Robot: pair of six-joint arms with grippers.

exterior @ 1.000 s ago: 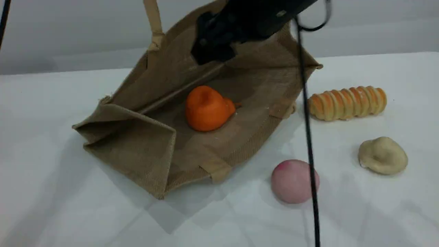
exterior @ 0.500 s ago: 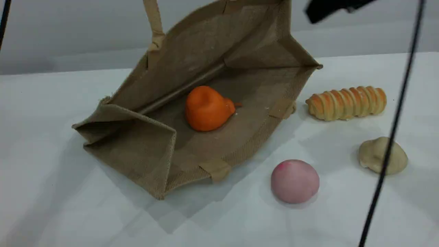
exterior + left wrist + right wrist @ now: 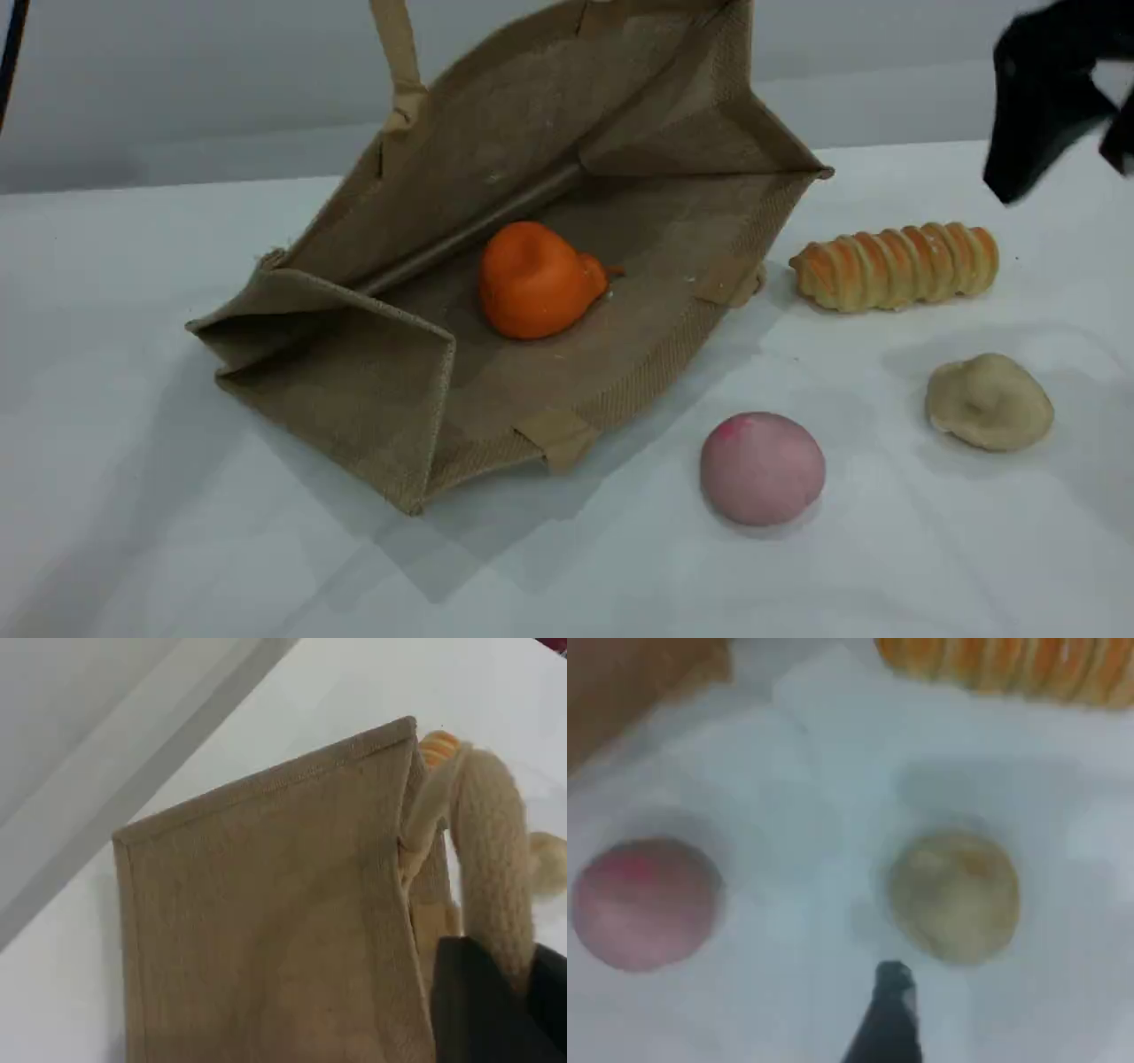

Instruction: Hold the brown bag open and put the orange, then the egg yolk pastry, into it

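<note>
The brown bag (image 3: 567, 168) lies on its side with its mouth facing the camera, and its upper wall is pulled up by one beige handle (image 3: 396, 53). Inside it, on the lower wall, rests the orange (image 3: 536, 279). My left gripper (image 3: 505, 988) is shut on that rope handle (image 3: 492, 868); it is out of the scene view. On the table at the right sits the egg yolk pastry (image 3: 990, 400) (image 3: 954, 895). My right gripper (image 3: 1063, 168) hovers open and empty high above it, blurred, one fingertip (image 3: 890, 1014) showing just short of the pastry.
A long ridged golden bread roll (image 3: 897, 265) lies right of the bag's mouth, behind the pastry. A pale pink ball (image 3: 762, 467) (image 3: 645, 904) sits in front of the bag, left of the pastry. The bag's other handle tabs (image 3: 558, 436) rest on the white table.
My right arm has swung out from over the bag's mouth to the right and come down toward the pastry side. The orange, bag and left grip stay as they were.
</note>
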